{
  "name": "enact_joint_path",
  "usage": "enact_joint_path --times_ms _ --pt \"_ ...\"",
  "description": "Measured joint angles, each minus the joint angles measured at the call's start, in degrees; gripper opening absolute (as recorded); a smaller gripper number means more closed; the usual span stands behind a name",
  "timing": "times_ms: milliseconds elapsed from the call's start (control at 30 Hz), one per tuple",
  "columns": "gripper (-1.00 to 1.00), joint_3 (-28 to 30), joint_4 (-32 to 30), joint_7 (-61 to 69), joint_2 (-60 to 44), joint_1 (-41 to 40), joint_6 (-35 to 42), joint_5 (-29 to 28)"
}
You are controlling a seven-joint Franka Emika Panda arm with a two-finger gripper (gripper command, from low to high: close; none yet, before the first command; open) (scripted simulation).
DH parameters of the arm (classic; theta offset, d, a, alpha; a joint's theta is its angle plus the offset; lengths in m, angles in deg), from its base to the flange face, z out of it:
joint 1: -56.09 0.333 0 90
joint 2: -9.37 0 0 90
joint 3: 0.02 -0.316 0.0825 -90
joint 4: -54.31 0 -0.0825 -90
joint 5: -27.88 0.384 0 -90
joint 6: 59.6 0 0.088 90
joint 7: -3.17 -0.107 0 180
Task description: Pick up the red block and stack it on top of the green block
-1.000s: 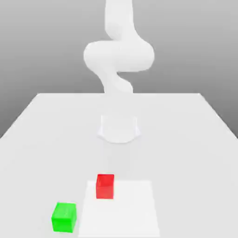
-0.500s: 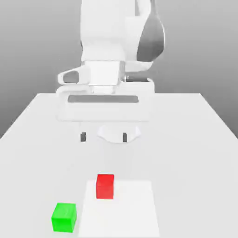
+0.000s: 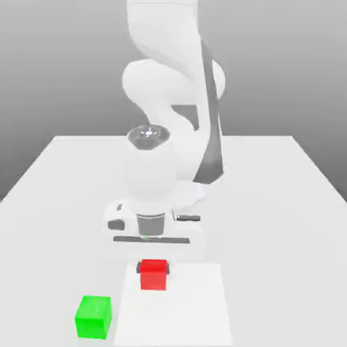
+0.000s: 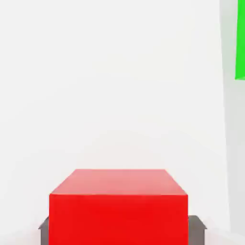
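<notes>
Down comes the arm since the earlier frames: a second ago it stands folded high over the table, half a second ago the hand hangs with its fingers spread well above the cube, and now the gripper point(image 3: 154, 270) sits right on the red block point(image 3: 154, 276) with the fingers drawn in against it.

From the exterior view, the red block lies directly beneath the hand, between the two dark fingers point(image 3: 139, 269), one showing at each upper side of the cube. The block rests on the pale square patch of the table point(image 3: 284, 203) and looks not yet lifted. From the gripper, the green block point(image 3: 93, 316) lies off toward the exterior view's left and nearer the camera, near but clearly apart from the red one. That offset is what the next move hinges on: up first, I'd judge, then across on that diagonal, then down.

Over to the hand view, where the red block point(image 4: 117, 210) sits square in front of the camera, a grey fingertip point(image 4: 43, 228) pressed to each side face. So the jaws are clamped on the cube across its width. The green block point(image 4: 240, 40) peeks in at the picture's edge, well away from the grip and off to one side of it.
</notes>
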Motion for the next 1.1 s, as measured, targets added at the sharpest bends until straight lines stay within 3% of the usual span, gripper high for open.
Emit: enact_joint_path --times_ms 100,300,633,800,833,1100 --pt "-1.00 0.0 -0.2 -0.2 1.1 -0.1 0.9 -0.3" --pt "-1.00 0.5 -1.8 -1.9 12.7 -0.4 10.9 -2.7" --pt "-1.00 3.8 16.9 12.1 6.4 -7.2 23.5 -1.3" --pt "-1.00 2.8 19.5 14.6 -2.4 -8.3 17.2 0.2" --pt "1.00 2.6 19.6 14.9 -3.8 -8.5 15.8 0.5" --pt "1.00 2.7 19.6 14.7 -2.5 -8.4 17.1 0.2"
